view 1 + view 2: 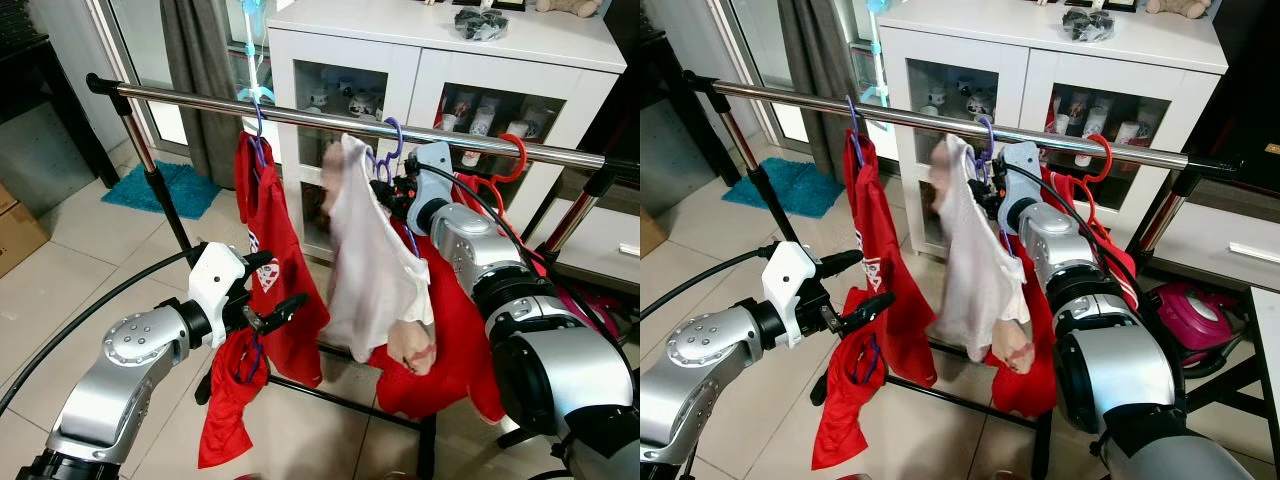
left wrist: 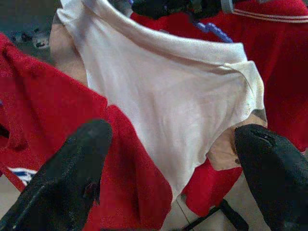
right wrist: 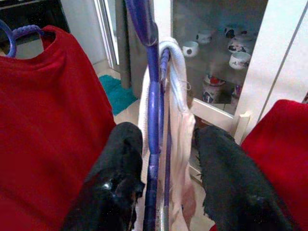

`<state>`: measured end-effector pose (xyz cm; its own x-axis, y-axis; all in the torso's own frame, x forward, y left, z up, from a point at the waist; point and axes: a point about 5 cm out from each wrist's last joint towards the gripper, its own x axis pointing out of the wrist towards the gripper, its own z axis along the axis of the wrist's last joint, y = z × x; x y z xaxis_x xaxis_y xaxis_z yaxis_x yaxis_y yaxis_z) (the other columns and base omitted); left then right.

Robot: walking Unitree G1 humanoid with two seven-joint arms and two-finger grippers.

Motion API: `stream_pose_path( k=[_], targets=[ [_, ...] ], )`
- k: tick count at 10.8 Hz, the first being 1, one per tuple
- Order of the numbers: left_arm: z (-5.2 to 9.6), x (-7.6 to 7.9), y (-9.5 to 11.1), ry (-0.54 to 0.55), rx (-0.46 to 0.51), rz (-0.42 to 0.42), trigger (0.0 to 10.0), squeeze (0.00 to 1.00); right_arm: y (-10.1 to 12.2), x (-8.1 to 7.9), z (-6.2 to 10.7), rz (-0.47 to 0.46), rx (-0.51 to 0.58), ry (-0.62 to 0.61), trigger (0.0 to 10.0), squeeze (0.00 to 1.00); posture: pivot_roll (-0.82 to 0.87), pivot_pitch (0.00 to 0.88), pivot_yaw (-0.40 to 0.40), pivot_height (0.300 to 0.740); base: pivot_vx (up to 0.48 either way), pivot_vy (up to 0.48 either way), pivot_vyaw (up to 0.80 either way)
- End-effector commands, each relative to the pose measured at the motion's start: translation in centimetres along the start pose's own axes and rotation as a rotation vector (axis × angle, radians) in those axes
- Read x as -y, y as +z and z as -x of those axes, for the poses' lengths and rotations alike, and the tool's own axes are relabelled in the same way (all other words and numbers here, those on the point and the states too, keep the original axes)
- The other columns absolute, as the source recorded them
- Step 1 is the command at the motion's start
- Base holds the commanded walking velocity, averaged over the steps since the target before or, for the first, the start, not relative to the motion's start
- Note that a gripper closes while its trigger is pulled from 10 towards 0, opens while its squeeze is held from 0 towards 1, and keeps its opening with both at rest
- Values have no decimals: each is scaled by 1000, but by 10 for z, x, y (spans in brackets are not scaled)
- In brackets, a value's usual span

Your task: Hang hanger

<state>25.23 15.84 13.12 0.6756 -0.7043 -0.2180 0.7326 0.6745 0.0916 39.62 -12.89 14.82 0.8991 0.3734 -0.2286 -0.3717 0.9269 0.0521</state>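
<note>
The purple plastic hanger [image 1: 392, 150] with the white shirt [image 1: 375, 260] is hooked on the metal rail [image 1: 330, 118] — the right gripper [image 3: 166, 159], fingers apart around it, must only draw back; the left gripper [image 1: 268, 290] waits wide.

**No readable text**

No word, number, brand or sign can be read in any view. A small white and blue print is seen on the red shirt [image 1: 272, 262] beside the left gripper [image 1: 270, 288], but its letters cannot be made out. Patterns on the cups in the white cabinet [image 1: 420, 70] are too small to tell.
</note>
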Motion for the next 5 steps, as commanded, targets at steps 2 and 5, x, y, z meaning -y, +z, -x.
stream_pose_path(
  k=[2,5],
  targets=[
    [-1,-1,1,-8,-9,-23,10000,0,11,-3,-2,-8,23,6,0,0,3,0,37,740,0,0,0],
    [-2,0,1,-7,-7,-31,10000,0,11,-5,-2,11,30,19,0,0,10,0,32,740,0,0,0]
  ],
)
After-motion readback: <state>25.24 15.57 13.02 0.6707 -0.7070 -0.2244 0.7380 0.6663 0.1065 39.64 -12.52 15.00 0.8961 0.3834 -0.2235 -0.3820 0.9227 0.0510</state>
